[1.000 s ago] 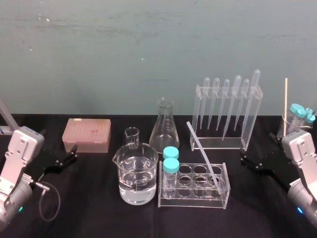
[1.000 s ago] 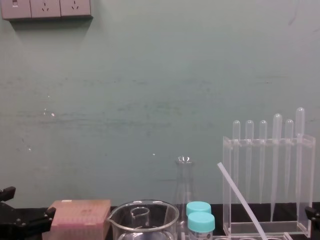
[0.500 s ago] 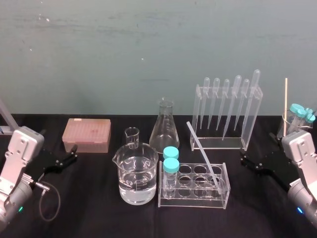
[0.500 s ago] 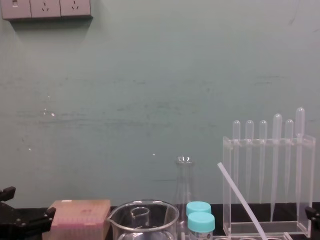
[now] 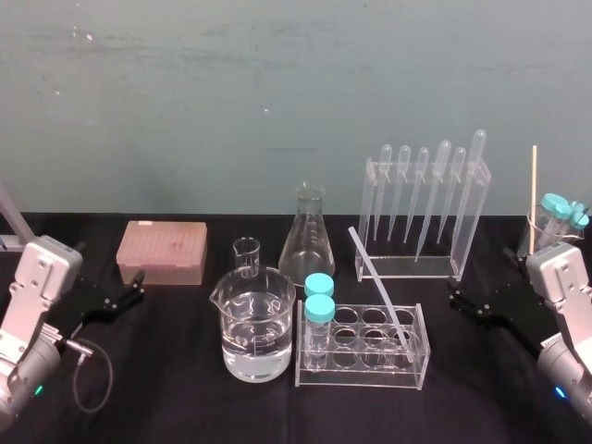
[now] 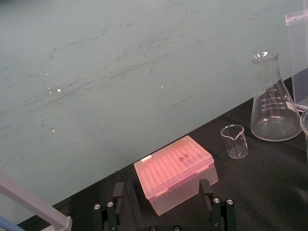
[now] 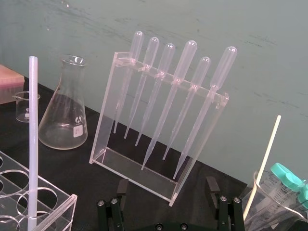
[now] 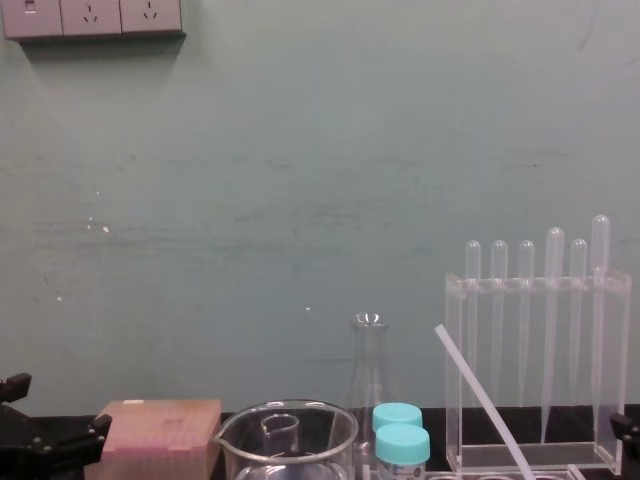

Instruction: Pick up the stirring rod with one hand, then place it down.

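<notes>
Translucent stirring rod [image 5: 379,289] leaned in the tube rack [image 5: 356,372], lower end in a right-hand hole per head view. Well apart from it, left gripper [image 5: 141,283] and right gripper [image 5: 453,296] sat at either side, fingers spread wide in wrist views.

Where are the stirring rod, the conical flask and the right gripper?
stirring rod [image 5: 380,291], head view, mid-shaft.
conical flask [image 5: 307,254], head view, lower body.
right gripper [image 5: 455,298], head view, midway between its open fingers.
</notes>
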Robot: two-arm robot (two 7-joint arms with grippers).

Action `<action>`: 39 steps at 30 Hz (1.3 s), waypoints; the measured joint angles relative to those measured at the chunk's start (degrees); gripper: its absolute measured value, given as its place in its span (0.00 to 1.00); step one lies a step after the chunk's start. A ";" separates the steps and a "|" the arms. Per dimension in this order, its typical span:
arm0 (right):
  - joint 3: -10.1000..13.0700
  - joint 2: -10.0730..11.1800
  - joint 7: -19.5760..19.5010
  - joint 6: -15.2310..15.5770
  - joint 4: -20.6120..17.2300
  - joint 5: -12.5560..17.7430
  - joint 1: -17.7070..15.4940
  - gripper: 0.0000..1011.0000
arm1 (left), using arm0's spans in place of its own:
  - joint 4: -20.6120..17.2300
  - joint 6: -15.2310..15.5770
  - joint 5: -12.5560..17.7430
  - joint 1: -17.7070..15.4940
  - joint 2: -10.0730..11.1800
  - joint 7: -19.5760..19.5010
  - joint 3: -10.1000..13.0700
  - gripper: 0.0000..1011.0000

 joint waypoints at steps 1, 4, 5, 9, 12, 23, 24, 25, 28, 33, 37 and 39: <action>0.00 0.00 0.00 0.00 0.00 0.00 0.00 0.99 | 0.00 0.00 0.00 0.00 0.00 0.00 0.00 0.99; 0.00 0.00 0.00 0.00 0.00 0.00 0.00 0.99 | 0.00 0.00 0.00 0.00 0.00 0.00 0.00 0.99; 0.00 0.00 0.00 0.00 0.00 0.00 0.00 0.99 | 0.00 0.00 0.00 0.00 0.00 0.00 0.01 0.99; 0.00 0.00 0.00 0.00 0.00 0.00 0.00 0.99 | 0.00 0.00 0.00 0.00 0.00 0.00 0.00 0.99; 0.00 0.00 0.00 0.00 0.00 0.00 0.00 0.99 | 0.00 0.00 0.00 0.00 0.00 0.00 0.01 0.99; 1.43 -0.60 -0.98 -2.44 0.07 -1.25 -0.01 0.99 | 0.00 0.00 0.00 0.00 0.00 0.00 0.01 0.99; 1.79 -0.85 -1.60 -4.08 -0.03 -2.30 0.14 0.99 | 0.00 0.00 0.00 0.00 0.00 0.00 0.00 0.99; 1.79 -0.85 -1.60 -4.08 -0.03 -2.30 0.14 0.99 | 0.00 -0.01 0.00 0.00 0.00 0.00 0.00 0.99; 2.12 -1.66 -2.97 -8.81 -0.64 -5.52 0.95 0.99 | 0.00 0.00 0.00 0.00 0.00 0.00 0.00 0.99; 1.19 -2.53 -1.00 -13.14 -0.77 -7.38 2.81 0.99 | 0.00 0.00 0.00 0.00 0.00 0.00 0.00 0.99; 0.18 -3.09 2.62 -15.55 -0.56 -7.25 4.23 0.99 | 0.00 0.00 0.00 0.00 0.00 0.00 0.01 0.99; -0.47 -3.46 5.33 -16.76 -0.27 -6.38 5.02 0.99 | 0.00 0.00 0.00 0.00 0.00 0.00 0.01 0.99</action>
